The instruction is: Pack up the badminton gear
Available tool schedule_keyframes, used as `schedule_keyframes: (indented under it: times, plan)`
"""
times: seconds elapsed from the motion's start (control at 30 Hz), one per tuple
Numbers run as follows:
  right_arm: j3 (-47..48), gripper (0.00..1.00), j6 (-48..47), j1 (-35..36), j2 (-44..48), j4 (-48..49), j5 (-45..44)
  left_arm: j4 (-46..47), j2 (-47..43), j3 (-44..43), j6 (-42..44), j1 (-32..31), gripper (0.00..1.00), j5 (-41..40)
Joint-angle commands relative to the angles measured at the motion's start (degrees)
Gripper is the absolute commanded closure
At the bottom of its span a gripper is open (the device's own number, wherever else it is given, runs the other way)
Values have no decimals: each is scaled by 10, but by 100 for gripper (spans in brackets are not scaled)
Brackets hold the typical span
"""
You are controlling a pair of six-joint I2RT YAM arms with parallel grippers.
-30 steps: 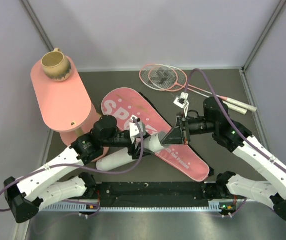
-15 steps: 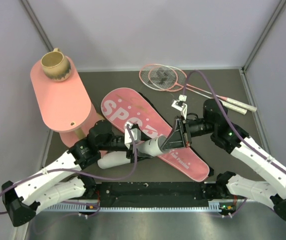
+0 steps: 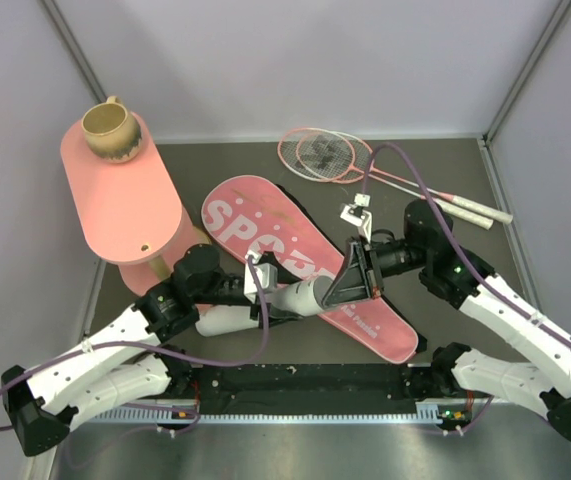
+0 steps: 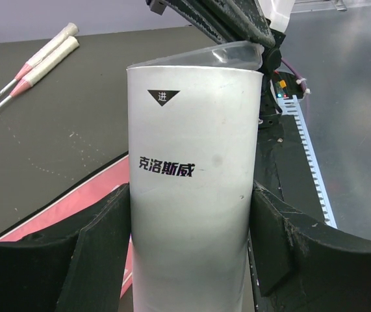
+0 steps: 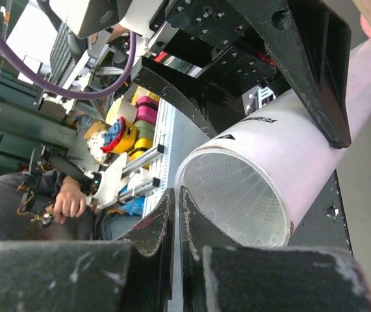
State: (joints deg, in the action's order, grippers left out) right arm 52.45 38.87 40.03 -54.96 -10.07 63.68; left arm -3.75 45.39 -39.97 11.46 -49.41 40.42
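White tube (image 3: 223,321) lengthwise left-right, mouth right; left gripper (image 4: 189,214) clamps it; right gripper (image 5: 175,200) closed.

- bag (image 3: 265,215): lettering is only partly visible after "SPO"; some of the rest lies under the left arm (image 3: 195,285) and the tube (image 3: 305,293).
- tube: cut off by the lower edge in the left wrist view, base unseen. Far end of its bore cannot be made out in the right wrist view.
- rackets (image 4: 42,49): only grips and shafts in the left wrist view; heads beyond the left edge.
- right gripper (image 5: 175,195): finger bases cropped and blurred.
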Motion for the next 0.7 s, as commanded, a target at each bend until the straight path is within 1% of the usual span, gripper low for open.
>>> schedule_keyframes:
  times: [0.0, 0.1, 0.17, 0.27, 0.33, 0.37, 0.4, 0.57, 0.67]
  plan:
    - [-12, 100, -11, 7, 3, 0, -66, 72, -9, -11, 31, -1, 100, 9]
    - [-19, 100, -18, 14, 9, -1, -116, 72, -11, -10, 30, 0, 100, 5]
    - [-32, 100, -10, 19, 14, 21, -136, 73, -12, -10, 27, 0, 100, 4]
    - [-58, 100, 22, 19, 14, 85, -145, 74, -10, -11, 26, 0, 100, 7]
    - [-66, 100, 30, 19, 18, 96, -161, 76, -10, -10, 23, 0, 100, 11]
    - [-78, 100, 37, 20, 20, 136, -166, 77, -10, -10, 22, 0, 100, 10]
    - [-84, 100, 43, 20, 21, 151, -172, 81, -13, -9, 18, 0, 100, 9]
    - [-124, 100, 90, 25, 11, 245, -171, 103, -21, -4, 3, 0, 100, 13]
    - [-132, 100, 109, 28, -6, 269, -141, 114, -20, -3, 0, 0, 100, 22]
